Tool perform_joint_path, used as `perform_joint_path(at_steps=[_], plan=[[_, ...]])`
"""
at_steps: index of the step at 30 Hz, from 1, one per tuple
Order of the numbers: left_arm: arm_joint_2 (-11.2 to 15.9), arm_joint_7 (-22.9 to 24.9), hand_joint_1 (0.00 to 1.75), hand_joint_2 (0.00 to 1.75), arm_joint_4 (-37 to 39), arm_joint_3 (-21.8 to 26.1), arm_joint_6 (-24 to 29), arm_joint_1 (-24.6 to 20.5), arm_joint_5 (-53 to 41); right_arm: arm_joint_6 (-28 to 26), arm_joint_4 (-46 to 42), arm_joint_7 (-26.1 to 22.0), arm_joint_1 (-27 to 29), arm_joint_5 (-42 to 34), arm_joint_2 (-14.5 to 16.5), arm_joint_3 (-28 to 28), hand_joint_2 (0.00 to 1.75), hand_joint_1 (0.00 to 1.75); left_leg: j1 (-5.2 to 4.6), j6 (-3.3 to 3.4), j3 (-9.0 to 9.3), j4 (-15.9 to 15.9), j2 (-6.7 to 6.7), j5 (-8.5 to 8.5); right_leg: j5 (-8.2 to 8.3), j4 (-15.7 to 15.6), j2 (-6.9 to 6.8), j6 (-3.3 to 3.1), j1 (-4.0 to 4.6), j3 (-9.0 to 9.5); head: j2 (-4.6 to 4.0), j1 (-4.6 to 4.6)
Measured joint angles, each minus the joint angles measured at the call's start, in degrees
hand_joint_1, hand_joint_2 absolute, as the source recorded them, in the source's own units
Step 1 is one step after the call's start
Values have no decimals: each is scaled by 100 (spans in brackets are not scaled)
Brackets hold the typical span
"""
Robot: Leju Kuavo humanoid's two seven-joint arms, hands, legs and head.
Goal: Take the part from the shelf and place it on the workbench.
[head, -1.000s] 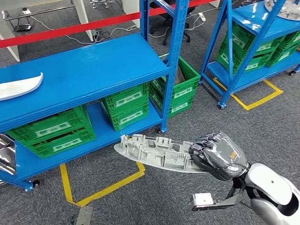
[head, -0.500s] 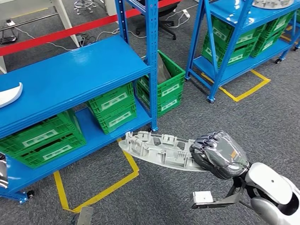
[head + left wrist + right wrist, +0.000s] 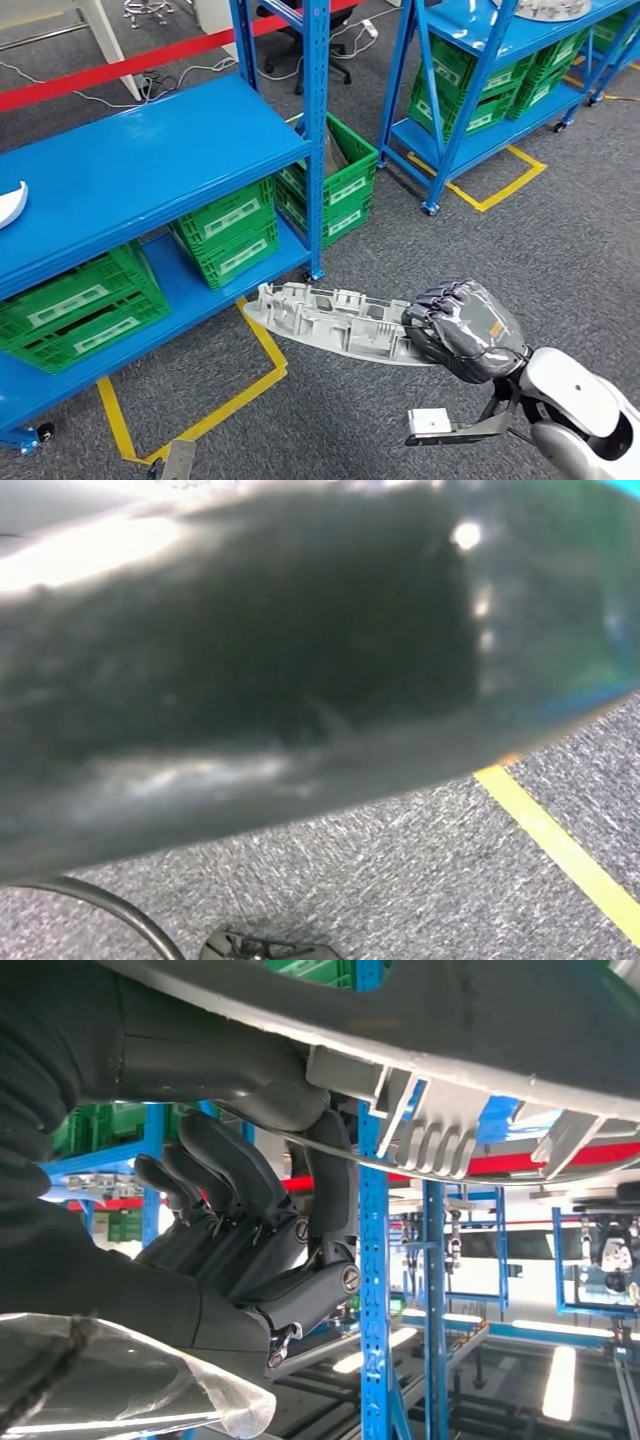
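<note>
The right hand [image 3: 464, 330] has its fingers clamped around one end of the long pale grey ribbed plastic part [image 3: 332, 322], so the part sticks out sideways over the floor, already off the blue metal shelf [image 3: 143, 165]. In the right wrist view the dark fingers [image 3: 249, 1210] curl up under the part [image 3: 453, 1020].

Biggest worry imo: it's held at one end only, so the free end could sag, twist in the grip or clip a shelf upright [image 3: 317, 140] if the robot turns close to it. Can't tell what the left hand's fingers are doing, that wrist view is a dark blur.

Floor is grey carpet [image 3: 528, 240] with yellow tape lines [image 3: 264, 345], green plastic crates [image 3: 226, 230] on the lower shelves, a second blue rack [image 3: 483, 100] further back. No workbench around that I can see, unless it's the white table behind the red tape
</note>
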Motion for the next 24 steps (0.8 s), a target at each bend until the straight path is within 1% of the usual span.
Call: perform_joint_path(at_steps=[1,2,3,4,5,6,7,8,10,11,12,13,14,15,16,17,18,19,20,21,22,23,24], plan=[[2,0,0,0,0,2,0,2,1,1,4,0,4,0,1,2,175,175,-3,2,0,1,30,-3,-30,207,-7,13,-2,-106,-1,-1],[3,0,0,0,0,4,0,2,1,1,8,0,4,0,1,3,175,175,-5,2,2,3,59,-7,47,193,-15,17,-3,-105,-1,0],[2,0,0,0,0,5,-1,0,1,2,11,0,4,0,1,4,175,175,-6,-3,8,6,83,-13,221,-75,-37,11,-3,25,-1,-1],[1,0,0,0,0,7,-1,-3,2,2,13,0,3,0,1,4,175,175,-9,-14,15,11,102,-22,428,-496,-92,-2,0,238,-1,0],[-2,0,0,0,0,9,-2,-5,2,2,13,0,-3,0,3,4,175,175,-23,-32,16,21,119,-35,566,-910,-178,-22,19,463,-1,2],[-3,0,0,0,0,10,-2,-4,2,0,13,0,-9,0,5,4,175,175,-37,-57,12,31,136,-43,650,-1220,-246,-51,35,630,-1,-4],[-3,0,0,0,0,12,-2,-1,2,-2,13,0,-14,0,7,4,175,175,-52,-79,5,41,156,-48,669,-1383,-294,-79,53,717,0,-9],[-5,0,0,0,0,14,-2,2,2,-4,13,0,-16,0,9,5,175,175,-63,-101,-2,46,182,-49,646,-1419,-297,-108,70,735,0,-13],[-8,0,0,0,0,15,-3,3,1,-8,13,6,-12,2,10,6,175,175,-57,-149,-2,65,221,-76,667,-1431,-231,-174,59,718,0,-15],[-9,0,0,0,0,16,-3,0,-1,-9,13,10,-11,2,10,6,175,175,-51,-179,-28,145,198,-151,678,-1442,-201,-211,49,719,0,-19],[-9,0,0,0,0,16,-7,-2,-5,-12,13,19,-9,3,10,5,175,175,-43,-207,-102,337,155,-287,689,-1454,-174,-247,38,723,0,-24],[-9,1,0,0,0,16,-10,0,-10,-16,13,26,-5,5,11,5,175,175,-34,-230,-229,648,99,-474,695,-1460,-145,-274,30,726,0,-27],[-9,2,0,0,0,16,-14,5,-15,-22,13,34,2,8,11,4,175,175,-31,-244,-400,1052,58,-679,694,-1459,-112,-290,31,724,0,-32],[-9,5,0,0,1,16,-19,11,-24,-28,13,46,16,11,11,4,175,175,-27,-254,-568,1436,40,-834,694,-1457,-77,-297,31,724,0,-31],[-9,13,0,0,1,16,-23,15,-35,-35,13,60,36,15,10,4,175,175,-25,-261,-680,1688,34,-899,693,-1455,-38,-299,32,725,-1,-31],[-9,23,0,0,2,16,-29,18,-49,-44,13,77,63,19,10,2,175,175,-22,-262,-706,1740,31,-851,692,-1452,3,-298,32,728,0,-31],[-8,35,0,0,2,16,-35,18,-64,-54,11,95,97,24,10,-2,175,175,-17,-256,-622,1549,25,-686,691,-1449,45,-296,31,735,0,-32],[-7,49,0,0,2,17,-40,17,-81,-69,9,114,135,31,10,-9,175,175,-11,-241,-455,1172,-4,-452,688,-1445,87,-290,31,744,0,-32],[-5,67,0,0,3,16,-41,17,-102,-92,4,133,177,44,10,-18,175,175,-5,-221,-272,771,-74,-254,685,-1439,125,-278,35,748,0,-30],[-5,86,0,0,7,16,-42,17,-125,-119,-4,154,219,60,9,-29,175,175,2,-203,-119,414,-137,-119,684,-1426,163,-257,41,738,-1,-27],[-5,115,0,0,11,16,-47,16,-150,-153,-17,179,266,81,5,-44,175,175,3,-187,-34,202,-191,-64,689,-1418,191,-229,44,718,-1,-26],[-5,162,0,0,16,16,-58,17,-173,-187,-37,206,327,112,-1,-59,175,175,0,-173,-12,130,-220,-79,699,-1416,216,-195,42,694,-1,-24],[-6,227,0,0,20,16,-72,18,-193,-215,-62,232,397,149,-10,-75,175,175,-3,-155,-14,97,-203,-82,710,-1419,239,-157,37,676,-1,-25]])
